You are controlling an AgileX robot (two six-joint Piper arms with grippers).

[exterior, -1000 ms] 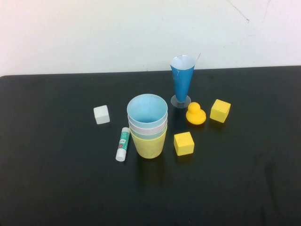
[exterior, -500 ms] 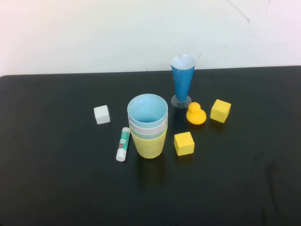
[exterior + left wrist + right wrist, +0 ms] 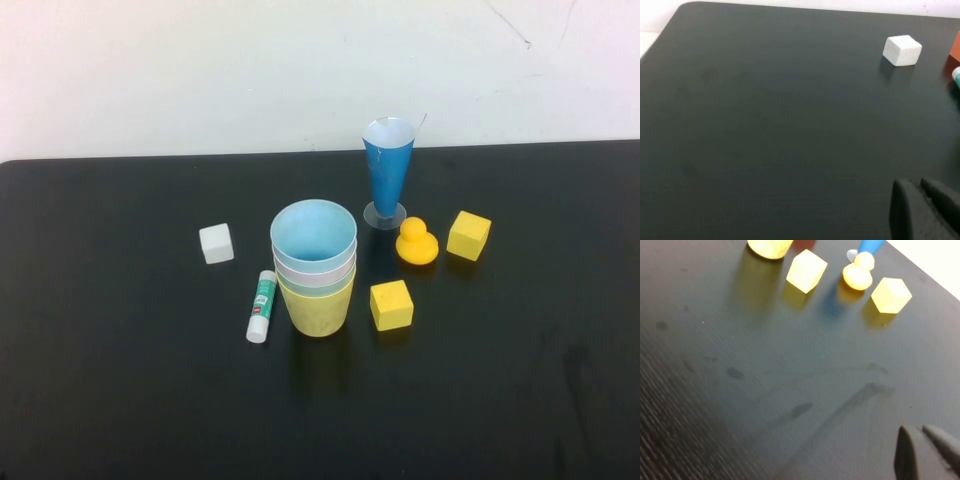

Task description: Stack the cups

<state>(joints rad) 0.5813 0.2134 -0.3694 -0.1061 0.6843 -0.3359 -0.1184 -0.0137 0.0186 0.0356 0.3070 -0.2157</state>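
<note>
The black table (image 3: 120, 400) carries the nested cups (image 3: 315, 268), a glue stick (image 3: 261, 306) and a white cube (image 3: 216, 243). Further right: a blue cone cup (image 3: 388, 172), a duck (image 3: 416, 242) and two yellow cubes (image 3: 391, 305) (one beside the duck). Neither the left gripper (image 3: 924, 210) nor the right gripper (image 3: 925, 452) touches anything.

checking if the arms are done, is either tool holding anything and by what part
Nothing is held. The left tool and right tool sit shut over bare table, away from the stacked cups.
</note>
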